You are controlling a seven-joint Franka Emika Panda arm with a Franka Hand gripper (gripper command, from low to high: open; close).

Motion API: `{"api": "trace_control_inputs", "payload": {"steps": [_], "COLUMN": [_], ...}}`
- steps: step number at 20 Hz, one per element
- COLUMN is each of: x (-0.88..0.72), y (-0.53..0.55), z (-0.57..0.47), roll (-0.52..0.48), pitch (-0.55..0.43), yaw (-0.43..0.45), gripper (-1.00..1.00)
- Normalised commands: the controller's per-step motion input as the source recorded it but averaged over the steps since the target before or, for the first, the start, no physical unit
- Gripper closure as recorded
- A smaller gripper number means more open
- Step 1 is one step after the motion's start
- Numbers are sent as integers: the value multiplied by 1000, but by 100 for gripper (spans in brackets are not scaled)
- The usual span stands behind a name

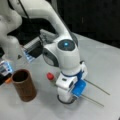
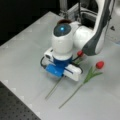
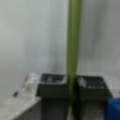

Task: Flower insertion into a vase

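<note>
The vase (image 1: 23,85) is a brown, wood-looking cylinder with straight sides and a dark inside; it stands upright on the grey counter (image 1: 105,65) and nothing is in it. In a front view only its rim (image 2: 65,21) peeps out behind the arm.

Two flowers are down at the counter — red tulips with long thin green stems. The nearer flower (image 2: 56,86) runs under the gripper (image 2: 63,75), its red head (image 1: 50,76) showing on the vase side of the gripper and its stem end poking out on the far side. The second flower (image 2: 96,68), with a red head and green leaves, lies beside the first, further from the vase, untouched.

The gripper is down at the counter, well apart from the vase, with its blue-and-white body right over the first stem. In the wrist view the two dark fingers (image 3: 52,85) sit on either side of the green stem (image 3: 73,45), drawn in close against it — they look closed on the stem, which is just being lifted off the counter.

The wrist view alone shows the stem between the fingers; neither vase nor flower heads appear there. One of the front views shows the whole vase but only the first flower's red head and the stem ends of the flowers, while the second flower's head and leaves show plainly in a front view where the vase is nearly hidden.
</note>
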Motion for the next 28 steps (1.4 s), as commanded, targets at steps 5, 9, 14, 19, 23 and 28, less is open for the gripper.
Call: {"api": "trace_control_inputs", "payload": {"steps": [5, 9, 14, 19, 23, 28], "x": [30, 52, 13, -92, -245, -291], "y": [-82, -50, -50, -9, 21, -52], "z": [257, 99, 141, 240, 338, 288], "roll": [122, 131, 114, 60, -20, -94], "pitch": [72, -19, -105, -105, 21, 65], "yaw": [-95, -162, -212, -211, -143, 30], "gripper": [100, 100, 100, 100, 100, 100]}}
